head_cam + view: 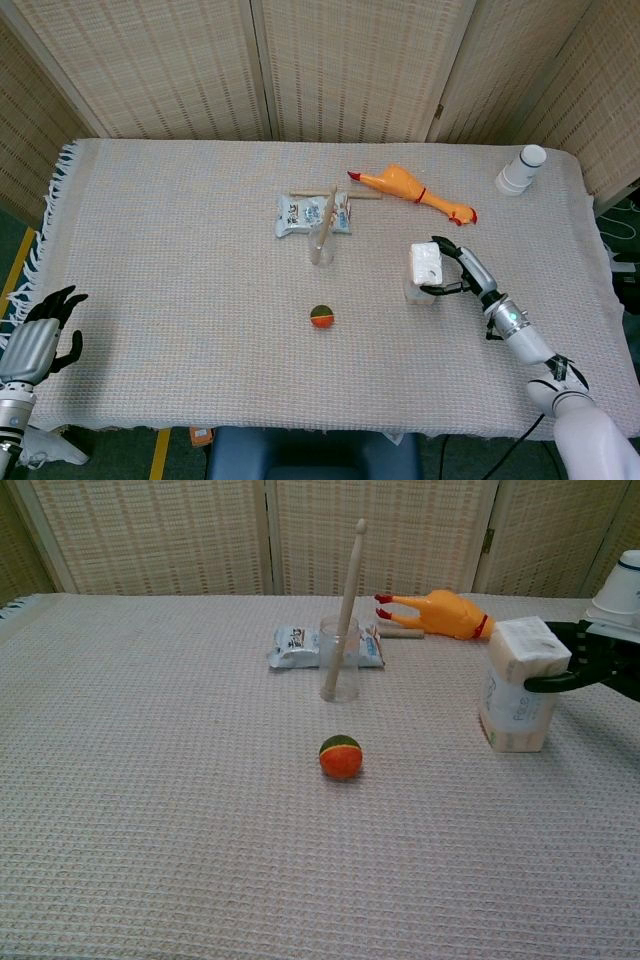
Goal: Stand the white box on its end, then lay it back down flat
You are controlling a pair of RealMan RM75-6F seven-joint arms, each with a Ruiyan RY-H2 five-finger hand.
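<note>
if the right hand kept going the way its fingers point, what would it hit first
The right hand already grips the white box standing on end, so it meets that first. Farther along that line, roughly, stands the clear cup; depth is uncertain.
</note>
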